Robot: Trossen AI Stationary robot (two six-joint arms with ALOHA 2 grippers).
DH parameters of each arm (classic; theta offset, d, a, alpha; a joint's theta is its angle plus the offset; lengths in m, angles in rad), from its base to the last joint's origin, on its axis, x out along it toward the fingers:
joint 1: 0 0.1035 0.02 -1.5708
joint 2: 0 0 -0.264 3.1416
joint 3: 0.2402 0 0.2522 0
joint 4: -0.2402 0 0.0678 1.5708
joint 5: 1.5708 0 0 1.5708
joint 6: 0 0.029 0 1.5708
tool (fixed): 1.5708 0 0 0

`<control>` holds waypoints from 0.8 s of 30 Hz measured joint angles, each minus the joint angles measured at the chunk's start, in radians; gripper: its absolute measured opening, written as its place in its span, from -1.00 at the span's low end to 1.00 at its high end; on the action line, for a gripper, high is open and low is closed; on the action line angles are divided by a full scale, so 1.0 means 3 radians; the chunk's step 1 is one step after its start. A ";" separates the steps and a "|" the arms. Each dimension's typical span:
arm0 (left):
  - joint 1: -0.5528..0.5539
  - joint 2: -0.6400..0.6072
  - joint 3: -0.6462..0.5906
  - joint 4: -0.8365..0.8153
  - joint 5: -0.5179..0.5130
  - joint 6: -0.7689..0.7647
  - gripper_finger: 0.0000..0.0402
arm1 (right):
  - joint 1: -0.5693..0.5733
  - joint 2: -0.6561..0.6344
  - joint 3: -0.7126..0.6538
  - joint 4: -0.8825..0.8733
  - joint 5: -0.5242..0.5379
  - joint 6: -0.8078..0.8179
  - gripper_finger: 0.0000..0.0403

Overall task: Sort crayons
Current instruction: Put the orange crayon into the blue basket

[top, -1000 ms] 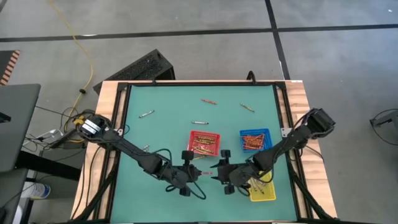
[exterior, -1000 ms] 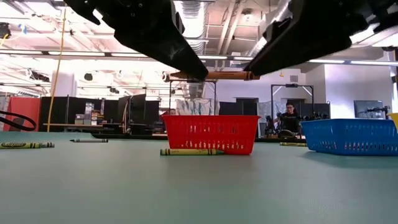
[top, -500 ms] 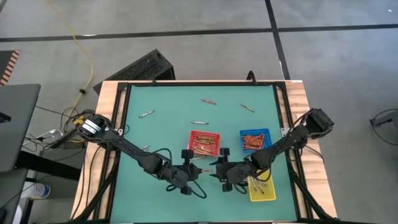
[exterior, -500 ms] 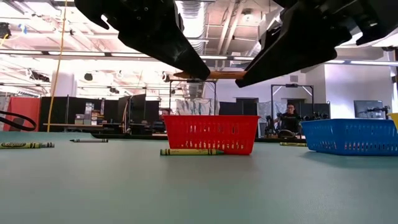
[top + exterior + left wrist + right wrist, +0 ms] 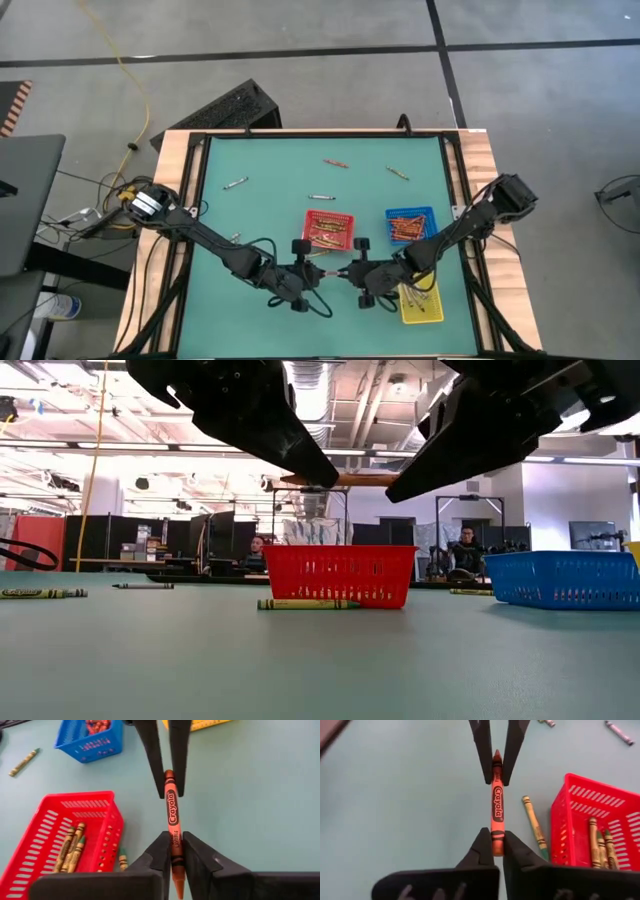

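While pinched endwise, orange crayon [image 5: 172,817] between left pincer [image 5: 172,851] and right pincer [image 5: 493,844].

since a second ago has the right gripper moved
Yes. In the high view the right gripper has moved only slightly, and its fingers are now shut on the orange crayon.
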 joint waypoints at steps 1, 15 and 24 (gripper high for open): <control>0.0000 0.0000 0.0000 0.0000 0.0009 0.0005 -0.77 | 0.0000 -0.0021 0.0000 -0.0007 -0.0053 0.0002 -0.96; -0.0032 -0.0392 0.0003 -0.0474 -0.0213 -0.0037 -0.11 | 0.0146 -0.0874 0.0000 -0.1986 0.0057 0.0749 -0.97; -0.0063 -0.0607 0.0003 -0.1437 -0.0757 -0.0632 -0.10 | 0.0217 -0.1616 -0.0317 -0.3280 0.0201 0.1535 -0.97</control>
